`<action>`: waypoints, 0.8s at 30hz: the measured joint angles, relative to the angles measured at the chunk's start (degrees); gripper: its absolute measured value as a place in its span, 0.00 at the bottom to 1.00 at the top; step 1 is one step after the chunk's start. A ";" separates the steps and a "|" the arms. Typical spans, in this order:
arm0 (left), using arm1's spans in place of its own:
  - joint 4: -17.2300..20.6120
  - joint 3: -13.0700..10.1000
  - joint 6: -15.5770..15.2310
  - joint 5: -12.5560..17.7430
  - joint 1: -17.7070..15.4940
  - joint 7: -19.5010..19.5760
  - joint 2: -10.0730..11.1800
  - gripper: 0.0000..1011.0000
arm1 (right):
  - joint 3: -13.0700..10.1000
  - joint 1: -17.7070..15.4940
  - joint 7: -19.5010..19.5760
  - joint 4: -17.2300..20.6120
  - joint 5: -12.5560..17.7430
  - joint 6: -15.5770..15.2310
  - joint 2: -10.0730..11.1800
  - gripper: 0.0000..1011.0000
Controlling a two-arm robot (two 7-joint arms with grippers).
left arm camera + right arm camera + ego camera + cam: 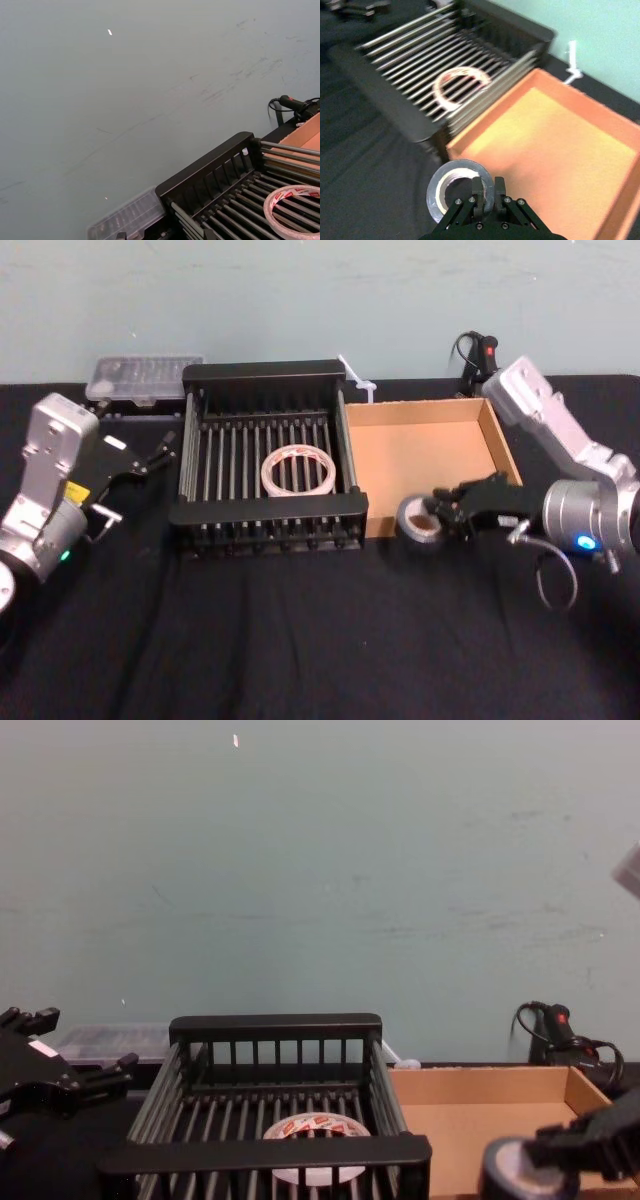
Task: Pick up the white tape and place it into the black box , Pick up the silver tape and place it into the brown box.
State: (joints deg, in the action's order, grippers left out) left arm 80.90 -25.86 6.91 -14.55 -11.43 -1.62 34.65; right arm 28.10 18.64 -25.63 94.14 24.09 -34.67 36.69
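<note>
Since the white tape (298, 472) already lies flat in the black box (265, 371), I attend to the silver tape (419, 524); my right tool (441, 511) pinches its wall, just outside the brown box (420, 405) at the near corner; I'd carry it high over the low wall and release well inside; the left tool (158, 453) sits parked, spread, beside the black box.

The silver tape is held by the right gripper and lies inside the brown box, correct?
Not quite. The right gripper does hold the silver tape, but outside the brown box, by its front corner, as the right wrist view shows.
</note>
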 joint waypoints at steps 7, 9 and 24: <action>0.00 0.00 0.00 0.00 0.00 0.00 0.00 0.99 | -1.56 1.70 2.69 -2.86 -0.37 -0.28 -2.12 0.15; 0.00 0.00 0.00 0.00 0.00 0.00 0.00 0.99 | -1.95 2.33 3.46 -3.95 -0.79 -0.29 -2.93 0.15; 0.00 0.00 0.00 0.00 0.00 0.00 0.00 0.99 | -3.74 4.27 5.62 -7.90 -2.65 -0.11 -6.09 0.15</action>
State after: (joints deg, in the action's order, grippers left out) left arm 80.90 -25.86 6.91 -14.55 -11.43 -1.62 34.65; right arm 24.36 22.91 -20.02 86.24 21.44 -34.79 30.60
